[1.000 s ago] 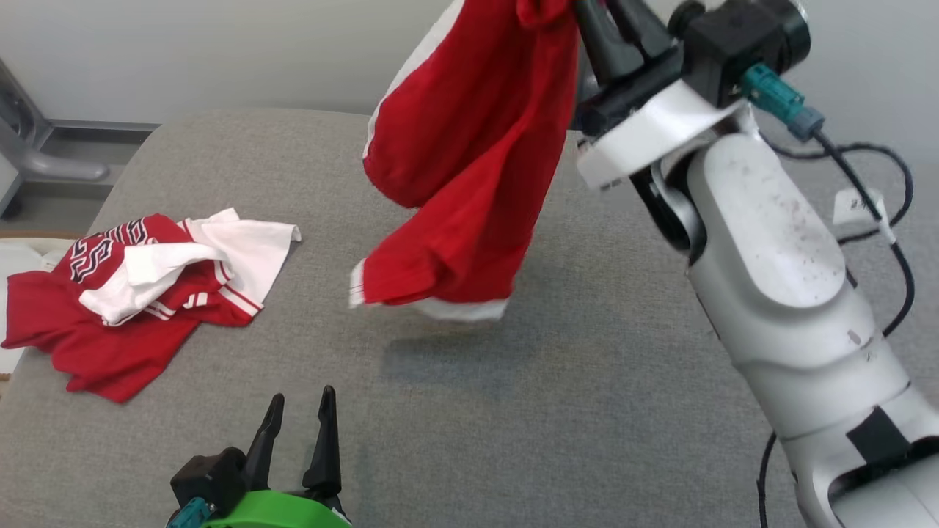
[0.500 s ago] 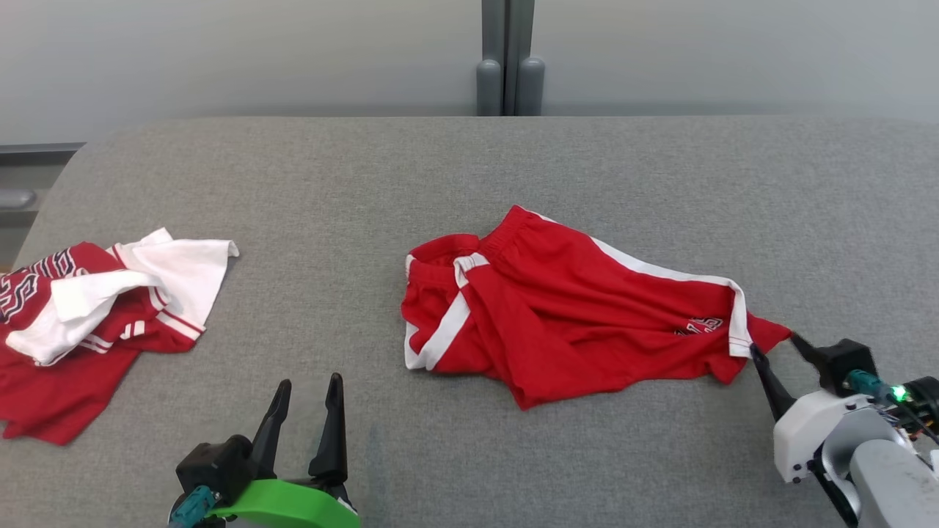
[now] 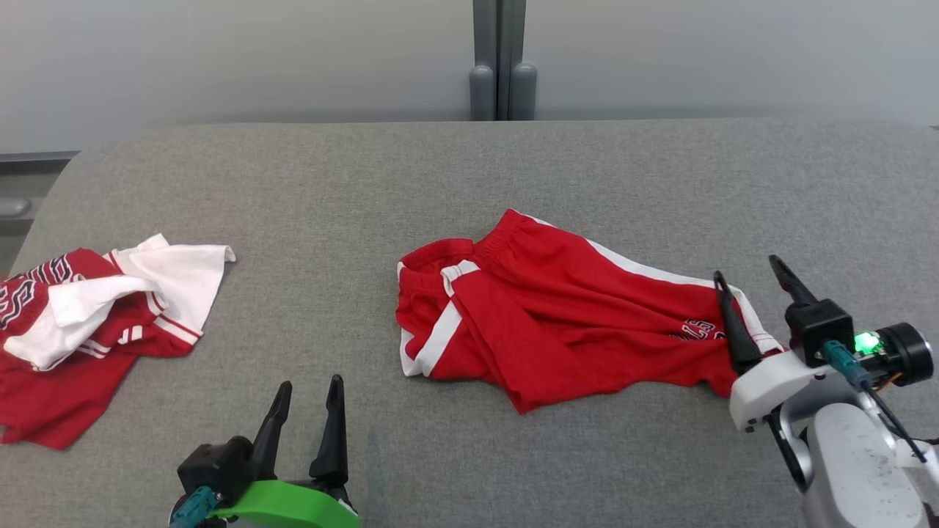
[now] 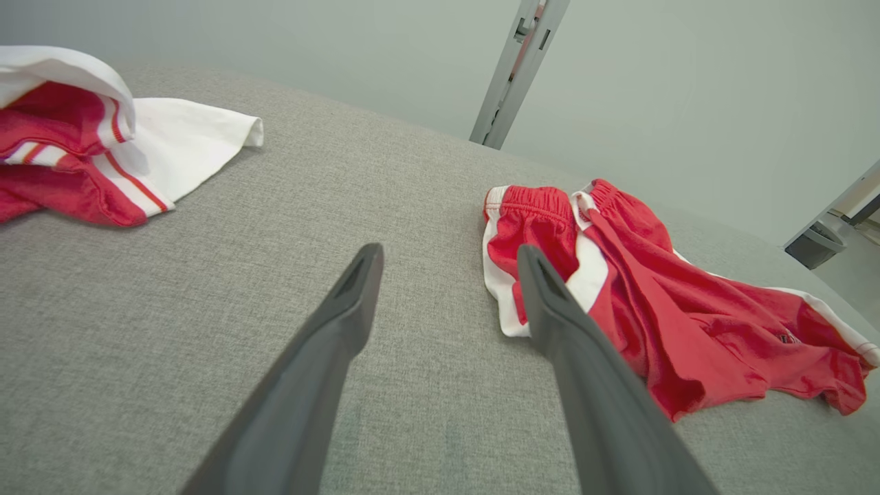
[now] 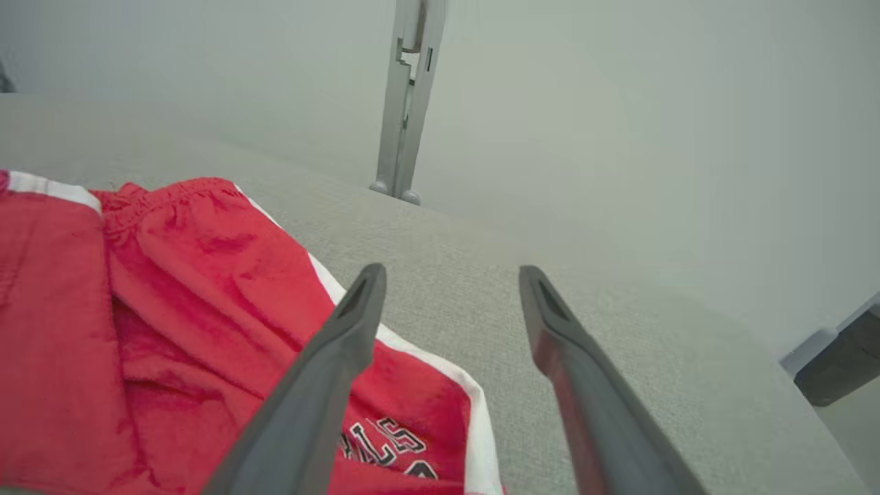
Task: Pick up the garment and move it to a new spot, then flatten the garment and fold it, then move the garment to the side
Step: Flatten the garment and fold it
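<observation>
Now the red shorts (image 3: 557, 323) lie near the middle of the grey bench (image 3: 293, 183), a little toward the robot's right. They are crumpled: the waistband end points to the left and is partly folded over itself, and the leg hem with the white stripe and printed letters points to the right. The right gripper (image 3: 747, 268) stands at that hem with its jaws spread wide and pinches nothing. One of its fingers (image 3: 731, 323) crosses the edge of the cloth, and the other is over bare bench beside it.

I judge the moving step as done, because the shorts rest free on an open part of the bench with room on all sides for flattening. The left gripper (image 3: 310, 381) is also spread and empty. It is low near the front edge and well apart from the shorts, probably placed there to take the waistband side next. A second red and white garment (image 3: 103, 315) lies in a heap at the far left, away from the shorts.
</observation>
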Motion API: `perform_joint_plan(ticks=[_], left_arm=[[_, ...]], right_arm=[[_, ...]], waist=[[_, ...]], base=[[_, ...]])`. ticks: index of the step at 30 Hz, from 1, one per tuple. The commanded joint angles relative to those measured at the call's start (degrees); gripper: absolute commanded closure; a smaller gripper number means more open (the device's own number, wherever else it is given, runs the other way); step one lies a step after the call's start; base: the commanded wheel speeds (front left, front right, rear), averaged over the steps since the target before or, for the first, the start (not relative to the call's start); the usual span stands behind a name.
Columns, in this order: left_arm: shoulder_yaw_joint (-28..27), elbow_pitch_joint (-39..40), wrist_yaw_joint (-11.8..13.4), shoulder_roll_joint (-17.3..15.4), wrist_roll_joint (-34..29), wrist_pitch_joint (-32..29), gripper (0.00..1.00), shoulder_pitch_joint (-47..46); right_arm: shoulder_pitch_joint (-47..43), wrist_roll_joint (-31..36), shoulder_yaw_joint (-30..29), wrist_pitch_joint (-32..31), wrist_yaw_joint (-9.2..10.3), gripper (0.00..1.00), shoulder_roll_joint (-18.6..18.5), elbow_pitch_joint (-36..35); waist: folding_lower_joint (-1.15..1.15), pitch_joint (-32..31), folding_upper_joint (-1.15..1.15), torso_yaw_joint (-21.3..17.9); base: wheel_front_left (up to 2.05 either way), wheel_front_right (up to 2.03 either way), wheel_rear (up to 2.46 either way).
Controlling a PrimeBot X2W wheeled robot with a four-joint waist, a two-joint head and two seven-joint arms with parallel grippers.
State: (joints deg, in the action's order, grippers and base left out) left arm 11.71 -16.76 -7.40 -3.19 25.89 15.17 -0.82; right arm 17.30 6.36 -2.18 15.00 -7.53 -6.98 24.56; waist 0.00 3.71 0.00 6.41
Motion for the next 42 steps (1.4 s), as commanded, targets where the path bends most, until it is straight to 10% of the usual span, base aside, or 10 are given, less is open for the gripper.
perform_joint_plan(ticks=[1,32,42], left_arm=[[0.05,-0.04,-0.13,-0.17,-0.39,-0.03,0.0,-0.49],[4.21,-1.27,-0.13,-0.41,0.8,-0.04,0.0,-2.64],[4.25,-1.49,-0.13,-0.58,1.61,-0.03,0.0,-2.91]], right_arm=[[-1.06,0.5,0.84,0.26,0.08,0.0,0.53,-0.63],[9.22,-16.52,28.17,0.27,0.08,0.0,3.94,11.05],[11.21,-16.32,28.14,0.27,0.08,0.0,3.94,19.11]], waist=[[0.0,-0.08,0.0,0.25],[0.0,2.91,0.0,9.06],[0.0,4.18,0.0,11.64]], base=[[0.0,0.0,0.0],[0.0,0.0,0.0],[0.0,0.0,0.0]])
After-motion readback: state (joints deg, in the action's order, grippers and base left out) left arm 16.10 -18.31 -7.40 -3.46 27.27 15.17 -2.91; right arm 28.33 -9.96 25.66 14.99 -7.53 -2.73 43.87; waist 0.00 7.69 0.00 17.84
